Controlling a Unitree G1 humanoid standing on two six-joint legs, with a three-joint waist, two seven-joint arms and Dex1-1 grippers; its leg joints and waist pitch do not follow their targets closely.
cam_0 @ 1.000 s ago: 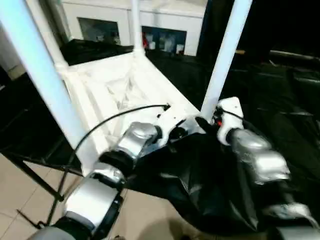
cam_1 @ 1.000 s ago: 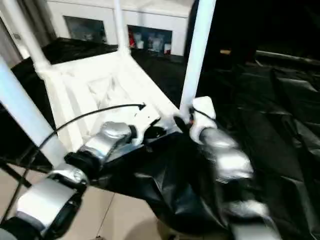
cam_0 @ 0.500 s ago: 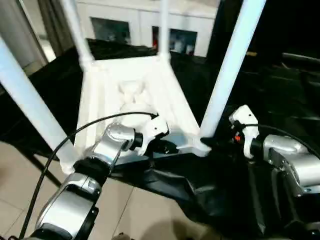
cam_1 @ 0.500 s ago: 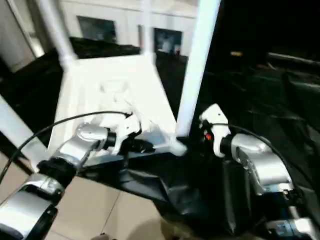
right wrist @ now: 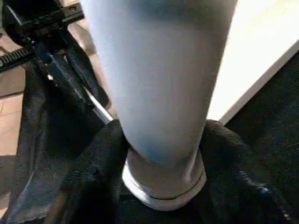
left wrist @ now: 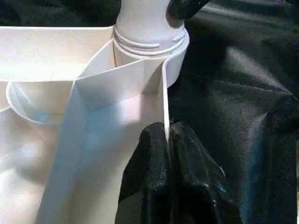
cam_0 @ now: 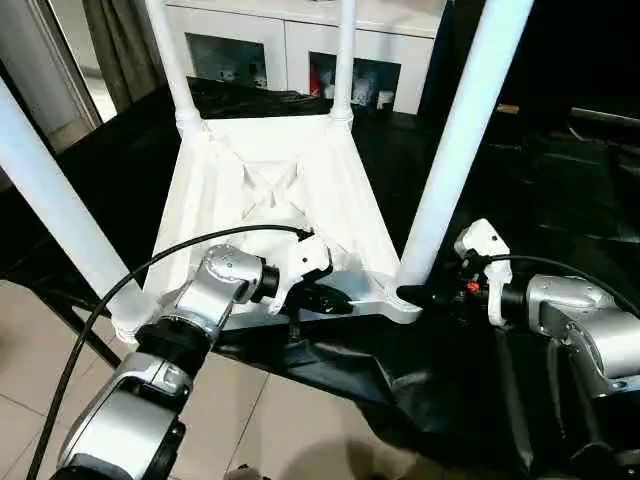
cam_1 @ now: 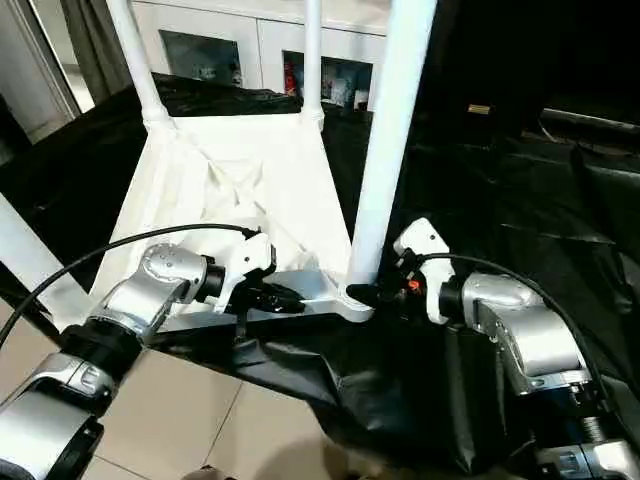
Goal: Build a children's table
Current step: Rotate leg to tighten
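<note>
The children's table lies upside down, ribbed underside (cam_0: 270, 190) up, on a black-covered surface. Its legs stand upright in the corner sockets: near right leg (cam_0: 465, 140), near left leg (cam_0: 55, 190) and two far legs (cam_0: 170, 55) (cam_0: 345, 55). My left gripper (cam_0: 335, 303) is shut on the thin raised rim (left wrist: 164, 98) of the near edge, close to the near right socket (left wrist: 149, 44). My right gripper (cam_0: 415, 296) sits at the base of the near right leg (right wrist: 159, 79), with its black fingers (right wrist: 98, 158) pressed against both sides of it.
A crumpled black sheet (cam_0: 520, 200) covers the work surface and hangs over its near edge. Tiled floor (cam_0: 30, 340) lies below on the left. A white cabinet (cam_0: 300, 45) stands behind. A black cable (cam_0: 150, 270) arcs over my left forearm.
The camera has swung, so the whole picture shifted. My right gripper's fingers have closed in on the base of the near right leg. The left gripper keeps its pinch on the rim.
</note>
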